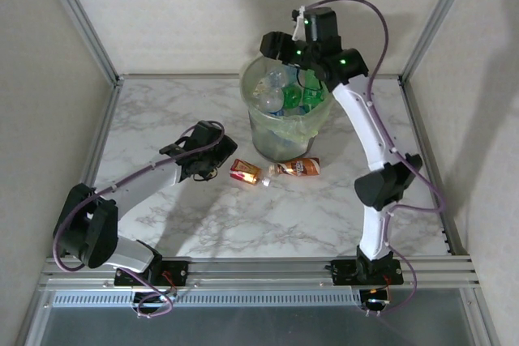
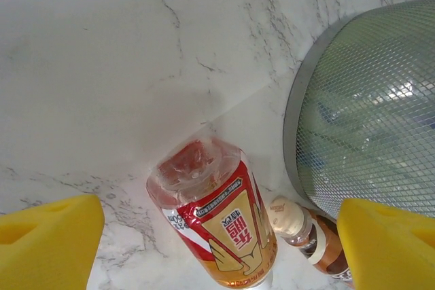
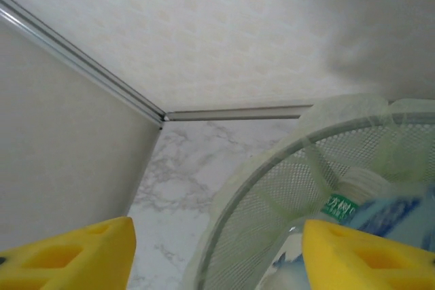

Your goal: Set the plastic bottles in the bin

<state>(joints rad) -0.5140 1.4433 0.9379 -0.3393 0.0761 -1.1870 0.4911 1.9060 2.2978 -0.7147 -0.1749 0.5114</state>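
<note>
At the near edge an aluminium rail (image 1: 259, 269) carries both arm bases. Beyond it the marble table (image 1: 324, 216) lies bare across its front and left side, open room out to the side rails and walls.

The left gripper (image 2: 217, 212) sits low over the middle of the table. Its yellow pads (image 2: 51, 242) stand well apart on either side of a red-labelled bottle (image 1: 245, 172), with a gap on each side and no grip. This bottle lies on its side, its long axis running roughly left to right across the table. Just to its right a brown-labelled bottle (image 1: 298, 168) lies nearly in line with it, pale cap turned toward the red one. It rests close to the foot of the bin – whether they touch cannot be told.

The bin (image 1: 280, 139) stands upright toward the back of the table, a short way in from the rear rail (image 1: 178, 76). Inside it is a heap of clear and green bottles (image 1: 276, 91).

The right gripper (image 3: 217, 229) hangs over the bin's far left rim – fingers parted, nothing between them, and a blue-labelled clear bottle (image 3: 380, 225) in the bin below.
</note>
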